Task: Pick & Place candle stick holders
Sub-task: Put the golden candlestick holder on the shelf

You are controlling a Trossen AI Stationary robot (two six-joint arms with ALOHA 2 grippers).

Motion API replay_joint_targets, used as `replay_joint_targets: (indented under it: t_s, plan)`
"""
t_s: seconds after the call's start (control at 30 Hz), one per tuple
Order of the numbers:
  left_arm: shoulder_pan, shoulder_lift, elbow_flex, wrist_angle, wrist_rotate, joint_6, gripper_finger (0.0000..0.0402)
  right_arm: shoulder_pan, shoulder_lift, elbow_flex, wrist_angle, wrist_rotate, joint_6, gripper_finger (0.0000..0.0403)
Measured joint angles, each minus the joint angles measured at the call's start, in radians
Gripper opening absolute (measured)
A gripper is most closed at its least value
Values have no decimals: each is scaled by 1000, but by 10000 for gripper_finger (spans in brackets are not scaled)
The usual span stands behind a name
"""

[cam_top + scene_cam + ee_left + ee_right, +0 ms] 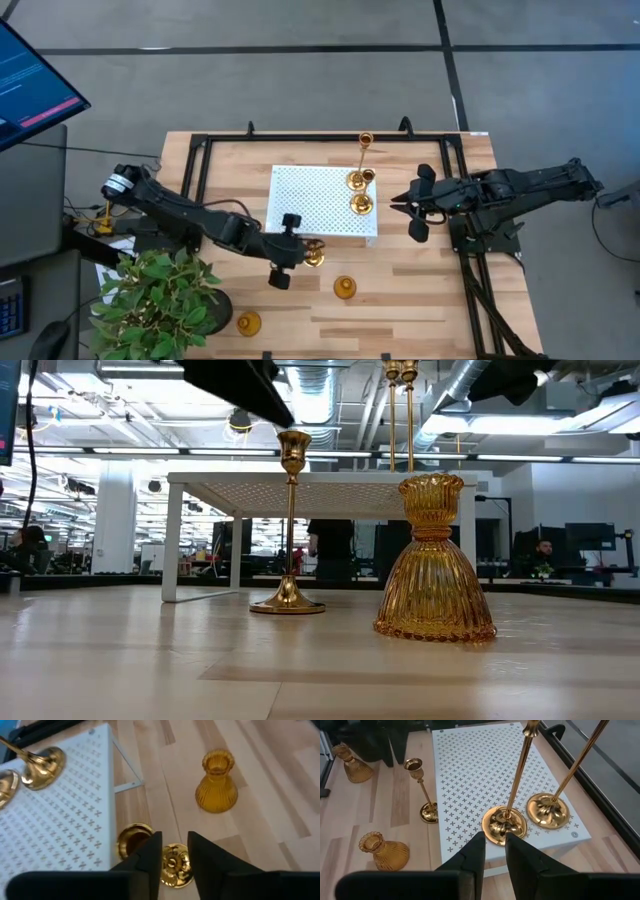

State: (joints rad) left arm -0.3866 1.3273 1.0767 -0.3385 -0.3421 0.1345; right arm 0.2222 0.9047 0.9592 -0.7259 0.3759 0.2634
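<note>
A thin-stemmed brass holder [313,255] stands on its round base on the table by the white perforated tray's [310,195] near edge. My left gripper [175,851] hovers over it, slightly open, both fingers to one side of its top cup [172,865]. In the low view the fingers end just above the cup [293,445]. Two tall brass holders [506,822] [547,811] stand on the tray's right part. My right gripper [495,845] is slightly open and empty, just off the tray's right edge. Two amber ribbed glass holders [345,288] [248,322] stand on the near part of the table.
A potted plant [160,300] stands at the table's near left corner, close to my left arm. A black frame [195,165] runs along the table's far, left and right sides. The tray stands on legs [172,540] above the table.
</note>
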Motion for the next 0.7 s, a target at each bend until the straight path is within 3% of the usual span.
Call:
replay_joint_targets:
  t_s: [0.2, 0.7]
  plan:
    - [1, 40, 0, 19, -6, -7, 113, 0, 0, 0, 0, 0, 0, 65]
    - [-3, 16, -1, 51, -61, -3, 104, 0, 0, 0, -9, 0, 0, 65]
